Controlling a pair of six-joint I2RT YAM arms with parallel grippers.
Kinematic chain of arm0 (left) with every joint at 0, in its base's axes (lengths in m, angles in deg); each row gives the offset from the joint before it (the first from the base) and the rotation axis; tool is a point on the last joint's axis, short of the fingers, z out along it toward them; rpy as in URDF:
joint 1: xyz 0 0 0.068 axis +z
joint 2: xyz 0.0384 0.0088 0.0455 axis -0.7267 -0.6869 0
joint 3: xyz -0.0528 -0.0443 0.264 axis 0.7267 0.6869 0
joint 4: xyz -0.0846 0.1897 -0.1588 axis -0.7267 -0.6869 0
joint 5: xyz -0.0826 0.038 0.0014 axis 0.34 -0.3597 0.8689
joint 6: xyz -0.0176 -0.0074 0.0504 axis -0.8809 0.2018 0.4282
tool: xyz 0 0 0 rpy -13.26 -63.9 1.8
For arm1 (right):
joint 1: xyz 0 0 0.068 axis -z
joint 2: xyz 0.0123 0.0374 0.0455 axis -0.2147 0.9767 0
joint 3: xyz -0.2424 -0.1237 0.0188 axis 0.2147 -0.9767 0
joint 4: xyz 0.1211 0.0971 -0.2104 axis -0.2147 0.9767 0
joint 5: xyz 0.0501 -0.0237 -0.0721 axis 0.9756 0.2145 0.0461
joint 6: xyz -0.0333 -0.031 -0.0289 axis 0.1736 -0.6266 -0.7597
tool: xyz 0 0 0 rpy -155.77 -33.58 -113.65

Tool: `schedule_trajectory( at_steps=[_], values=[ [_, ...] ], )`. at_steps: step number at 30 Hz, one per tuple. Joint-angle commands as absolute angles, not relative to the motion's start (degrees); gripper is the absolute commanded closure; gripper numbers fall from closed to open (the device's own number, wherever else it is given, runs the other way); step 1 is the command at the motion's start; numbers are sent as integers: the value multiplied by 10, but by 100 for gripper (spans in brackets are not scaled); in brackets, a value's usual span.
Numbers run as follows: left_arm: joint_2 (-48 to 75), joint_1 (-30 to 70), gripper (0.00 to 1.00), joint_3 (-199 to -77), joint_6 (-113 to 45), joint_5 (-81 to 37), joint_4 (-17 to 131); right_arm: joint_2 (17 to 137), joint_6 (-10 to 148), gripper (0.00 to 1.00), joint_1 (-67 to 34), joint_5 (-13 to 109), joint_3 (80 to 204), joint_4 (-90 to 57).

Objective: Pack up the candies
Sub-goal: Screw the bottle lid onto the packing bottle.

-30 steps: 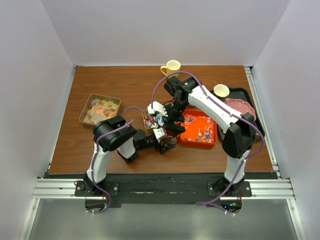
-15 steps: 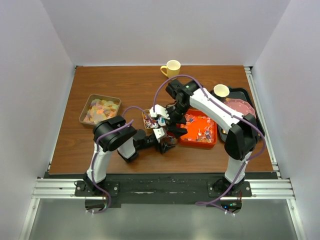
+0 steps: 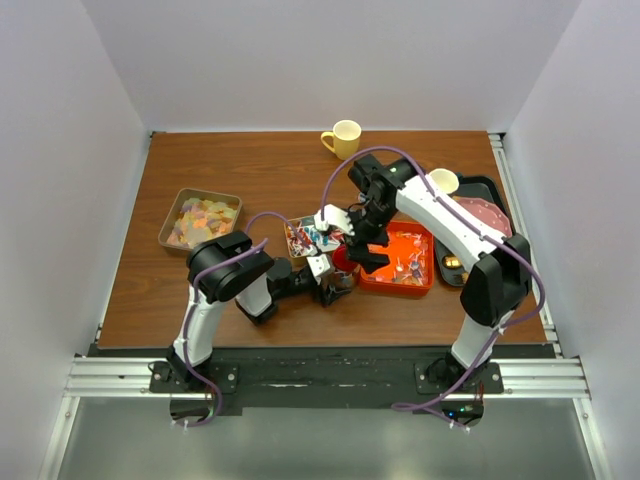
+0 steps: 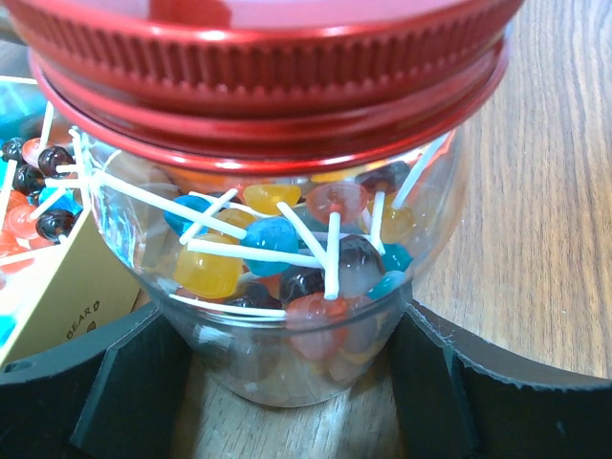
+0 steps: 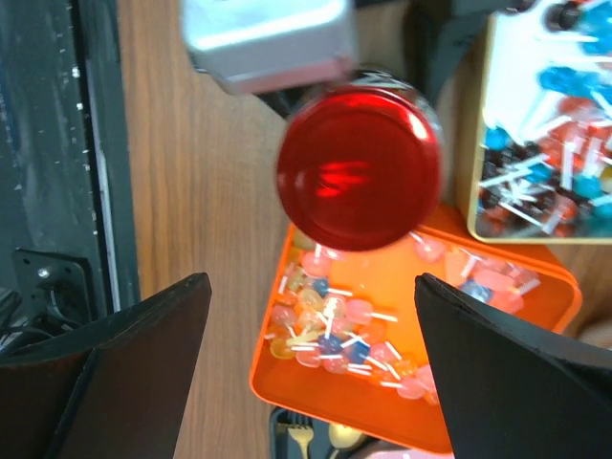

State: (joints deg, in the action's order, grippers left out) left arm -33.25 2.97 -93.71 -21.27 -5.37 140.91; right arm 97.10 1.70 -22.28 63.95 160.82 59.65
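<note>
**Left gripper** [image 4: 306, 411]: both fingers are clamped against the lower wall of a clear jar [image 4: 287, 316], holding it upright on the table.

**Right gripper** [image 5: 311, 373]: the jaws are spread wide with nothing between them. It hovers above the jar, and the red lid [image 5: 359, 167] lies off the line between the fingers.

**Candies** [image 4: 273, 234]:
- The jar is well filled with them.
- More lie in the orange tray [image 5: 545, 263] and in the card box [image 4: 67, 287] just beside the jar.
- 1 tray of pastel pieces [image 3: 210, 195] sits well apart at the table's left.

**Step in hand, as judged:** closing the filled jar. The lid sits on the jar, but whether it is screwed tight cannot be told.

**Next move calls for:** the right gripper to centre over the lid, descend, close on its ribbed rim and turn. Meanwhile the left gripper must brace the jar against the twist.
</note>
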Motion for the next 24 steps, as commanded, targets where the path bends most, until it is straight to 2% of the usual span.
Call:
schedule_trajectory(
  at_steps=[1, 11, 24],
  values=[
    [-364, 40, 100, -932, -210, -89, 1348, 978, 17, 9, -214, 643, 1678, 696],
    [-360, 40, 100, -931, -208, -87, 1341, 1070, 16, 7, -234, 724, 1779, 702],
    [-363, 47, 100, -936, -217, -95, 1334, 1059, -16, 9, -256, 702, 1732, 737]
  ],
)
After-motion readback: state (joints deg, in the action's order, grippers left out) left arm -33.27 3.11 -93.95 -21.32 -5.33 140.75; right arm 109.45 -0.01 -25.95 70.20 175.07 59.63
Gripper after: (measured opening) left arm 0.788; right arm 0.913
